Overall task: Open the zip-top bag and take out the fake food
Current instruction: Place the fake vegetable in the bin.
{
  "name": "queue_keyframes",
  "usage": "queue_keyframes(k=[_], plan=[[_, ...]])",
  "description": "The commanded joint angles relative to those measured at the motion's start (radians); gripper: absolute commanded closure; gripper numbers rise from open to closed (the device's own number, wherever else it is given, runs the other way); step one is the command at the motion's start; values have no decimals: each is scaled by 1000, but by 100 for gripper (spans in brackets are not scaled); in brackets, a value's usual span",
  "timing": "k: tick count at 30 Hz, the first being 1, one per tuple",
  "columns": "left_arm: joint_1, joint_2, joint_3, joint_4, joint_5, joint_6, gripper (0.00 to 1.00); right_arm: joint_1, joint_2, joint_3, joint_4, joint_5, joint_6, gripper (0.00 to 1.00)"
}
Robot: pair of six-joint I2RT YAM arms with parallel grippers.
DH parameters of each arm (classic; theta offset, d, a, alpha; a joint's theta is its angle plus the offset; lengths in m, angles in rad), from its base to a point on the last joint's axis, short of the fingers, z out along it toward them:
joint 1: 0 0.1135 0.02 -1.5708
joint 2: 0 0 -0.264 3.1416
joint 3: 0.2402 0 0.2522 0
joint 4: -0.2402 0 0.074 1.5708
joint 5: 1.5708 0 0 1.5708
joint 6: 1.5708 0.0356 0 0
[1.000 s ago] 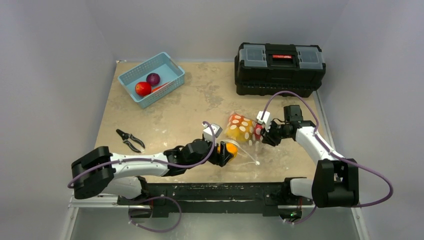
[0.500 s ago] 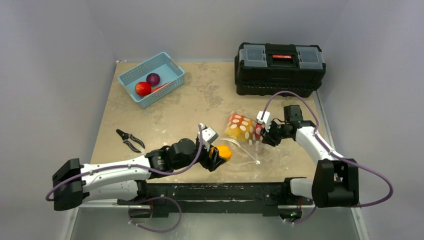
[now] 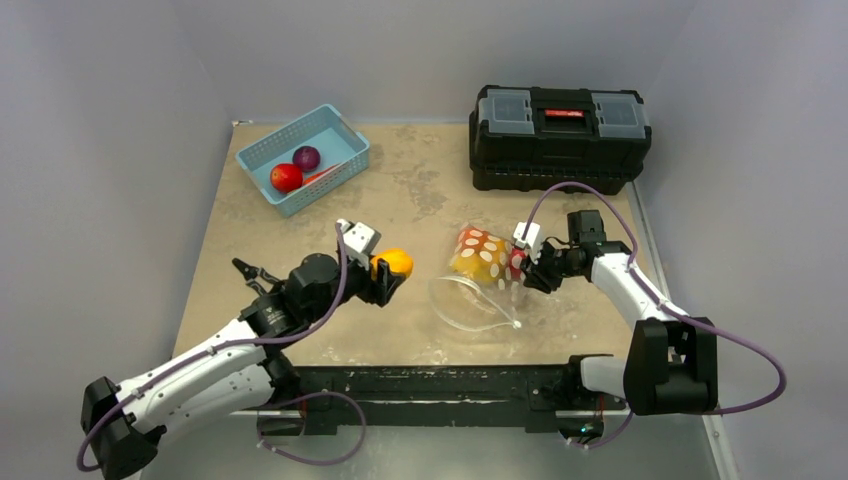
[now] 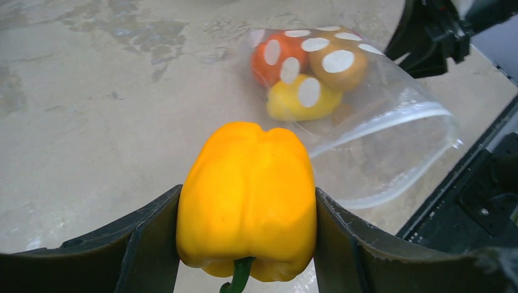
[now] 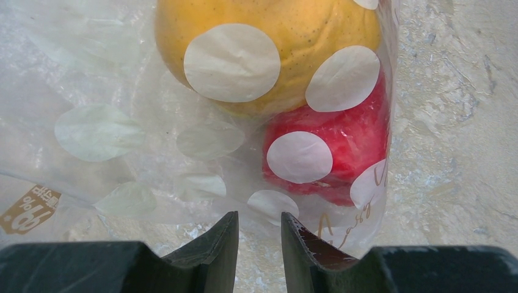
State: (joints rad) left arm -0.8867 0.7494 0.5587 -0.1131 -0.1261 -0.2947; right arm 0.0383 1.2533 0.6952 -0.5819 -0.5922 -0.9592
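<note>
The left hand (image 3: pixel 386 277) pinches a yellow bell pepper (image 3: pixel 397 263) between its two fingers. In the left wrist view the pepper (image 4: pixel 247 195) fills the gap from finger to finger, glossy, its green stem pointing down. It is held left of the zip-top bag (image 3: pixel 478 296) and apart from it.

The bag lies on the counter (image 3: pixel 400 190), right of the middle. It is clear, floppy plastic printed with white dots. Its mouth faces near-left and gapes in a wide loop edged by the white zip strip (image 4: pixel 391 119). Fake food is bunched at its far, closed end: a red-orange piece (image 4: pixel 269 58), a brownish-orange piece (image 4: pixel 339 67) and a yellow piece (image 4: pixel 293 104), all seen through the film.

The right hand (image 3: pixel 528 268) sits at that closed end. Its fingers are pressed nearly together on the bag's film, just under a red piece (image 5: pixel 342 152) and a yellow-orange one (image 5: pixel 262 55).

At the far left a light-blue basket (image 3: pixel 338 148) holds a red fruit (image 3: pixel 286 177) and a purple one (image 3: pixel 307 157). A black toolbox (image 3: pixel 560 135) stands at the far right. Pliers (image 3: pixel 255 274) lie at the near left.
</note>
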Motion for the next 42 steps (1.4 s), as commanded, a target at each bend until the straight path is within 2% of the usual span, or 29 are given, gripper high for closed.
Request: queue_keyframes(k=[1,10,19,24,31,42], plan=[[108,10,20,7,19,26,100,-3,-28,23,5,-9,-11,69],[323,150,140,60,34,25,100,-3,-29,26,-2,-13,-16,67],[525,368,268,147,22,10,100,-3,-34,28,-4,-14,-18,67],[592,499,363,170,-10,20,100,-3,-35,29,-4,-15,-20,67],[679,672,546,116,-8,60,100,-5,-41,31,-6,-14,-23,66],[764,839,723,11,43,96,100,-5,-44,34,-11,-19,-27,66]])
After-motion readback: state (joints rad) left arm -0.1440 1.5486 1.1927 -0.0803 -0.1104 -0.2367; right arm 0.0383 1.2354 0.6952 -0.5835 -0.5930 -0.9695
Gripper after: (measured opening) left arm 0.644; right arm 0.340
